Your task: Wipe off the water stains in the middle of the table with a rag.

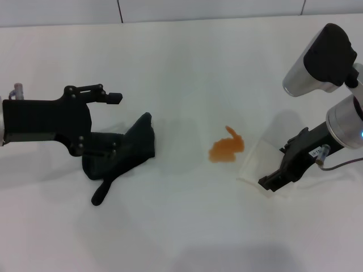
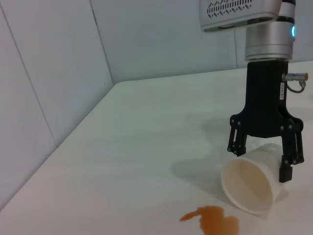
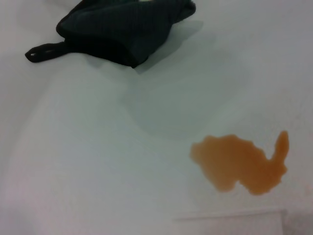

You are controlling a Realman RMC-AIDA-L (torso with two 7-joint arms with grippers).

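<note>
The orange water stains (image 1: 227, 148) lie in the middle of the white table (image 1: 187, 62); they also show in the left wrist view (image 2: 212, 220) and the right wrist view (image 3: 239, 164). The dark rag (image 1: 122, 150) lies crumpled left of them, its narrow tail pointing toward the front edge; it also shows in the right wrist view (image 3: 122, 27). My left gripper (image 1: 116, 123) is open just over the rag's left part, one finger above it and one low over the cloth. My right gripper (image 1: 275, 165) is open, its fingers either side of a tipped cup.
A white cup (image 2: 249, 186) lies on its side just right of the stains, mouth toward them, under my right gripper (image 2: 260, 161). A wall (image 1: 170, 8) runs along the table's far edge.
</note>
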